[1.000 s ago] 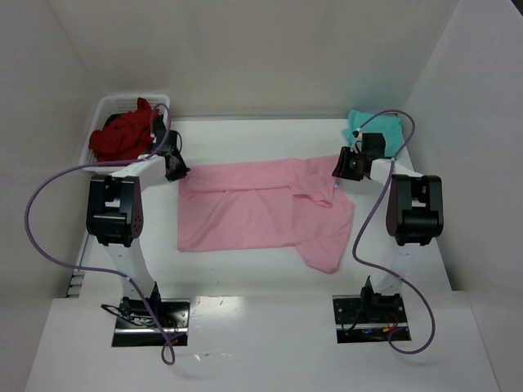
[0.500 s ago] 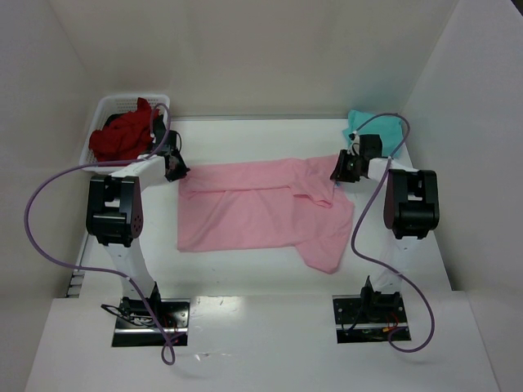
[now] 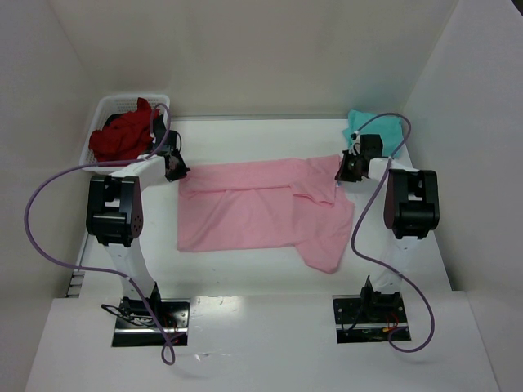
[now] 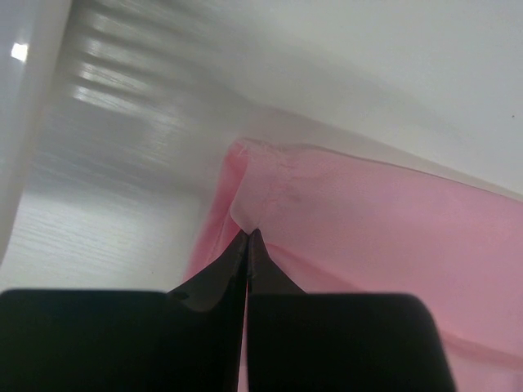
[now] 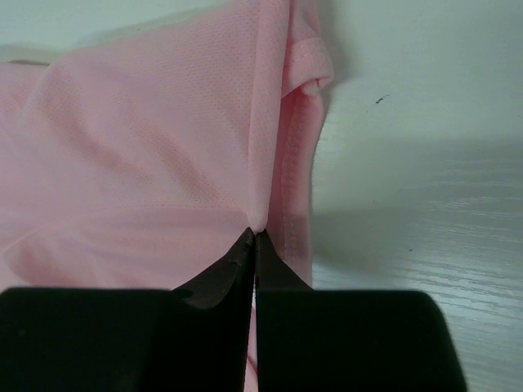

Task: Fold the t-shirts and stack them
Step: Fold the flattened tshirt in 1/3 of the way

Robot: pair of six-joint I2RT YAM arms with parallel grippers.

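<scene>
- Two grippers are engaged on one garment; findings run left to right
- Far left: a white lattice basket (image 3: 105, 110) sits at the far-left corner of the table (image 3: 245, 135) and holds a heap of dark red t-shirts (image 3: 121, 140), none folded
- Next, the left gripper (image 3: 175, 168): jaws are pressed together on the far-left corner of the pink t-shirt (image 3: 245, 214), with a small tuck of cloth pinched at the tips
- Centre: the pink t-shirt lies spread across the middle of the table, its far side already folded over onto the rest, with one sleeve trailing toward the near right
- Next, the right gripper (image 3: 350, 168): jaws are likewise closed, nipping the shirt's far-right edge just beside a sleeve hem
- Far right: a teal t-shirt (image 3: 374, 126) lies in the far-right corner, just behind that gripper; whether it is folded cannot be told
- Step in hand, as judged: with both far corners held, the far side already folded over, the fold is to be pulled straight
- Recommended: lift both ends together and level, keep the cloth lightly taut between the grips, and lay the fold straight before letting go; the trailing sleeve may bunch
- Views compared: only the overhead camera shows the layout and the shirt's full outline, but it is too coarse to judge the jaws
- Only the wrist cameras confirm that the fingertips meet on fabric; the right one also shows the rolled hem and the weave
</scene>
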